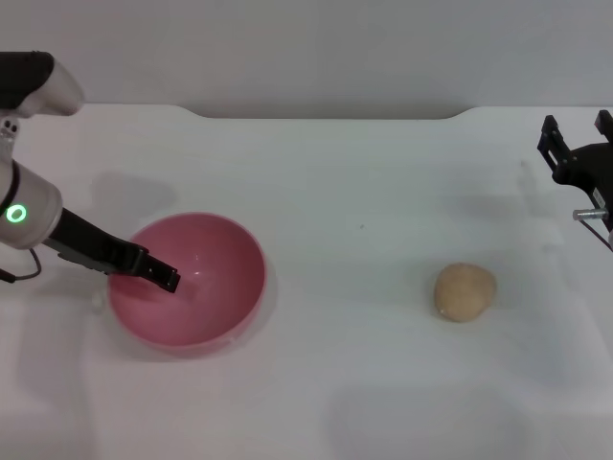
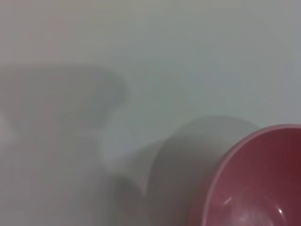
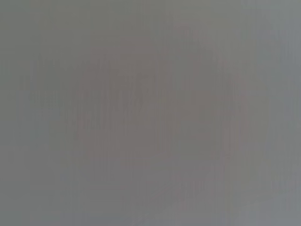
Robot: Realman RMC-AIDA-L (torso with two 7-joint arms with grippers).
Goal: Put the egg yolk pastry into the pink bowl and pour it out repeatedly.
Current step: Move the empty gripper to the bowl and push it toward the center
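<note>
The pink bowl (image 1: pixel 196 307) sits at the left of the white table, its opening tipped slightly toward the middle. My left gripper (image 1: pixel 153 273) reaches over the bowl's left rim, one black finger (image 1: pixel 161 278) inside the bowl, still almost fully open. Part of the bowl (image 2: pixel 263 188) also shows in the left wrist view, casting a shadow beside it. The egg yolk pastry (image 1: pixel 465 291) lies alone on the table at the right, well apart from the bowl. My right gripper (image 1: pixel 576 132) hangs open at the far right edge, behind the pastry and holding nothing.
The white table (image 1: pixel 345 192) runs back to a grey wall, with a shallow notch in its far side. The right wrist view shows only a plain grey surface.
</note>
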